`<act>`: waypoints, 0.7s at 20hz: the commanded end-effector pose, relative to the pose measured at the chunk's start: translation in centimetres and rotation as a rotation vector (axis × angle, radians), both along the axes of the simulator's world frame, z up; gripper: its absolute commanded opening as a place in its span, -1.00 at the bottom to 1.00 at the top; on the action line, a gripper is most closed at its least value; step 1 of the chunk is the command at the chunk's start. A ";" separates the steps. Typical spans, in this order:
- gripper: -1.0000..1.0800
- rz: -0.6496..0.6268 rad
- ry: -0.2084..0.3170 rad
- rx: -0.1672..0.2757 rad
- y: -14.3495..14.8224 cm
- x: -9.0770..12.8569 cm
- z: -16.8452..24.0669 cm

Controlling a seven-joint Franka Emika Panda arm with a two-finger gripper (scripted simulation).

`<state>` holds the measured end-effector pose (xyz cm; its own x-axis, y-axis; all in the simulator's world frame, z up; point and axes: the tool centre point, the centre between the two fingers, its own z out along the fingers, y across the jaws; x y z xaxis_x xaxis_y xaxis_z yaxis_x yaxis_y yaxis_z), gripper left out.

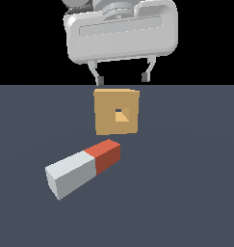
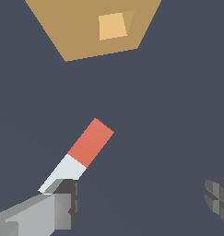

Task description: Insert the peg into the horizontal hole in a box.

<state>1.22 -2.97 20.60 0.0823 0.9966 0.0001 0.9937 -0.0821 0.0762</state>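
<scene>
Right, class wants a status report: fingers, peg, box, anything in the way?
Gripper open, fingers empty, above the box. Peg flat on floor, ungrasped, red end toward box. Hole unobstructed.

The exterior camera sat low, facing the box (image 1: pixel 116 112) head-on; the wrist camera looked down (closer), sharing the peg (image 1: pixel 83 168) and box.

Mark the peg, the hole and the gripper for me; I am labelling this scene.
peg (image 1: pixel 84 169): exterior view, on its top face near the grey-red seam.
hole (image 1: pixel 121 116): exterior view, centre of the square opening in the box face.
gripper (image 1: pixel 122 77): exterior view, midway between its two fingertips, which stand apart.
</scene>
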 end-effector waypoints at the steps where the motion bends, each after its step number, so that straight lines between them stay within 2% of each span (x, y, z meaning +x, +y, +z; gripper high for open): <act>1: 0.92 0.000 0.000 0.000 0.0 0.0 0.0; 8: 0.92 -0.048 0.005 0.002 -0.7 -0.6 -1.0; 14: 0.92 -0.166 0.018 0.007 -2.4 -2.2 -3.3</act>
